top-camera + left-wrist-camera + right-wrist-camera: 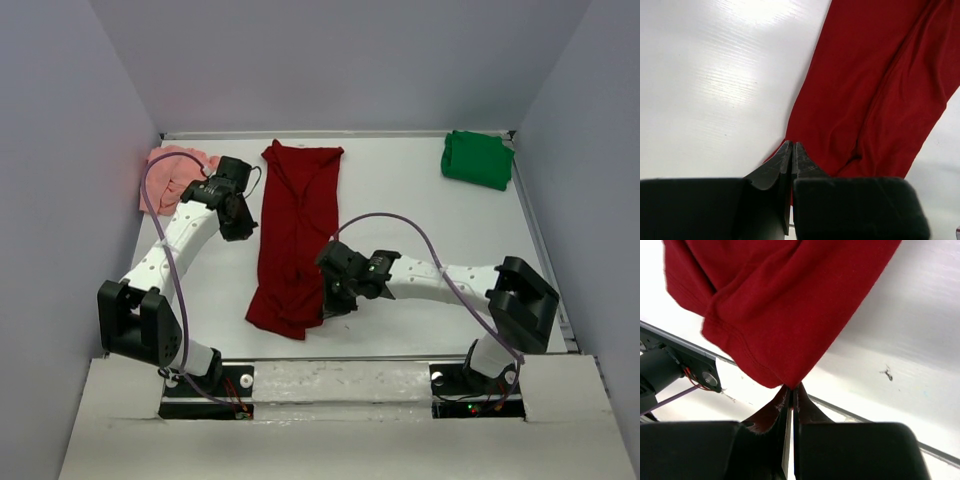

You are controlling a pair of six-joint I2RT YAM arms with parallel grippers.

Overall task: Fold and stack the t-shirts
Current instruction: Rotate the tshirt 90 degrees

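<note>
Down at the lower middle of the top view, the right gripper (332, 302) is clamped shut on the near hem corner of the dark red t-shirt (295, 225), which lies stretched lengthwise mid-frame. Further up, the left gripper (247, 230) hovers shut beside its left edge. The pink t-shirt (170, 175) sits upper left, the green t-shirt (478, 158) upper right.

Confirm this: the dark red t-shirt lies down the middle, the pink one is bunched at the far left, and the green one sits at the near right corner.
Wrong in one respect: the green t-shirt sits at the far right corner, not the near one, as the top external view shows. The rest stands.
</note>
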